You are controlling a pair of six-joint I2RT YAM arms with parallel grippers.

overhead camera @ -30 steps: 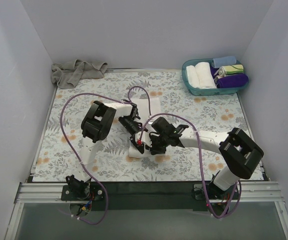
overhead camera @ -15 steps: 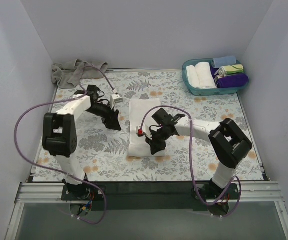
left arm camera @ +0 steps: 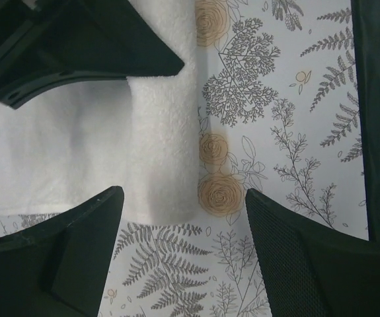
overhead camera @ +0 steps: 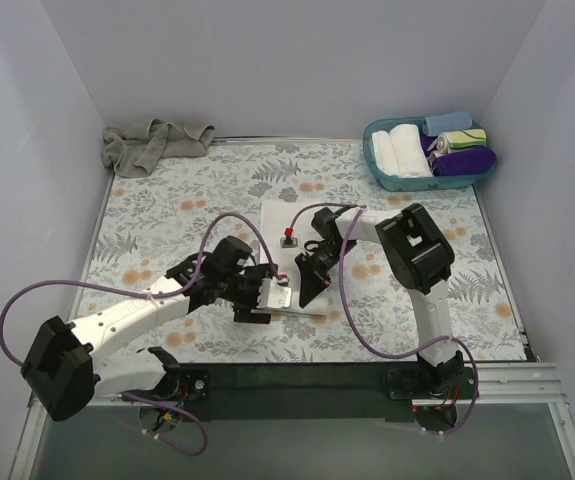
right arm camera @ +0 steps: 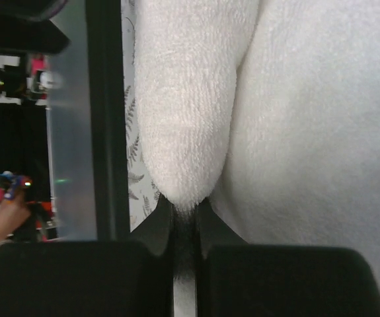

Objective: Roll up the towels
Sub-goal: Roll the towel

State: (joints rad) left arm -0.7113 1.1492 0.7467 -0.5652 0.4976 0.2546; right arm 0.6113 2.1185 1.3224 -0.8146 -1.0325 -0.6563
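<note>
1 white towel (overhead camera: 289, 213) lies folded on the floral table (overhead camera: 167, 215) — soft, light, limp terry, judged best taken at an edge. 1 raised fold is pinched by the closed right gripper (right arm camera: 186, 221); the left gripper (left arm camera: 183, 201) is held spread open over a corner.

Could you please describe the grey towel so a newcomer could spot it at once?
On the floral table, look to the far left corner. The grey towel lies there in a crumpled heap; the white towel is mid-table, and rolled towels fill the teal basket.
</note>
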